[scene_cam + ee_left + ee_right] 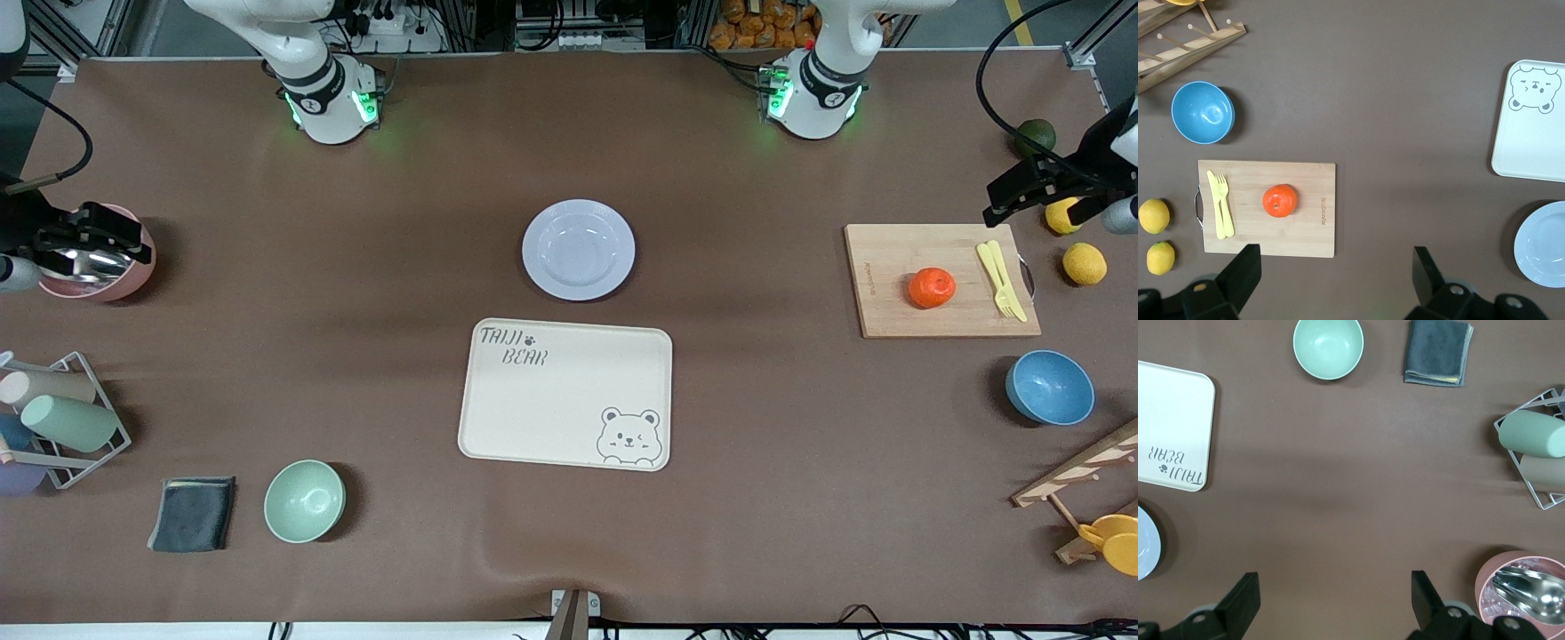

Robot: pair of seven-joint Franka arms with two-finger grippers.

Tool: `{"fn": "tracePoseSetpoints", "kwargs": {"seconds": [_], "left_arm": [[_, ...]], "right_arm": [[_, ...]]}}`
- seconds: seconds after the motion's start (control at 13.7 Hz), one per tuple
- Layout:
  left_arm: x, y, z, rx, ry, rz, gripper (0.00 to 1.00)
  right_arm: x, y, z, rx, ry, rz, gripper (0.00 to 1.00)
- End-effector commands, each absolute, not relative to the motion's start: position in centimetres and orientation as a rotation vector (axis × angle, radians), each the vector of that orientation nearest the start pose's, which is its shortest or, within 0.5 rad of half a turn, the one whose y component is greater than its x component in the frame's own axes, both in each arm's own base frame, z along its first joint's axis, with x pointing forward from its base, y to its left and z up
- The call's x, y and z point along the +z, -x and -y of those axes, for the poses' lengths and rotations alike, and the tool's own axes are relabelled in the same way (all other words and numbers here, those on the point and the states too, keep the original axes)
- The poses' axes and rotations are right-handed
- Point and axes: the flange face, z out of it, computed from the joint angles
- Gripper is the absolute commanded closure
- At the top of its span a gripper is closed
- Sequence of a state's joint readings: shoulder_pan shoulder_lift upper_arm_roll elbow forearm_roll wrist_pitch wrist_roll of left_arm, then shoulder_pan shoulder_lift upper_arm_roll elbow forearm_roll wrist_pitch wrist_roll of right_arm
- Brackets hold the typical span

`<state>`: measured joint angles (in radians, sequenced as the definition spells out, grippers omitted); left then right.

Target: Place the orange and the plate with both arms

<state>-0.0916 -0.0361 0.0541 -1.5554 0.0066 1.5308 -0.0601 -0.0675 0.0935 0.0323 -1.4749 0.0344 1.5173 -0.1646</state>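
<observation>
Orange fruit first: from my left gripper (1333,280), jaws spread wide and holding nothing, the orange (1279,201) sits on the wooden board (1305,233) just ahead of the fingertips, off-centre toward one finger, with the yellow fork (1220,203) beside it. The plate (1541,243) lies off to the side, outside the jaws, beside the bear tray (1531,143). My right gripper (1331,600) waits, also released and empty, over bare mat beside the pink pot (1521,593). My worry: round fruit may roll if one finger touches first, and the glossy, shallow plate rim could slip from a pinch or scrape the tray.
</observation>
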Motion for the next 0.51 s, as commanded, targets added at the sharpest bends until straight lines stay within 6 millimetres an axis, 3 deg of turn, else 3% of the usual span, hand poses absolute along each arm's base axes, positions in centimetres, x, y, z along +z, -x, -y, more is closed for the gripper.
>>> {"fn": "tracePoseSetpoints", "kwargs": {"seconds": [0.0,0.29,0.44], "left_arm": [[65.3,-53.7,1.7,-0.002,3.144,0.031,0.00],[65.6,-53.7,0.2,0.004,3.126,0.074,0.00],[64.4,-53.7,-1.2,0.047,3.119,0.086,0.00]], "right_arm": [[61.7,-57.6,1.5,0.060,3.119,0.182,0.00],[61.6,-57.7,1.2,0.065,3.117,0.187,0.00],[61.2,-57.9,0.9,0.072,3.117,0.194,0.00]]}}
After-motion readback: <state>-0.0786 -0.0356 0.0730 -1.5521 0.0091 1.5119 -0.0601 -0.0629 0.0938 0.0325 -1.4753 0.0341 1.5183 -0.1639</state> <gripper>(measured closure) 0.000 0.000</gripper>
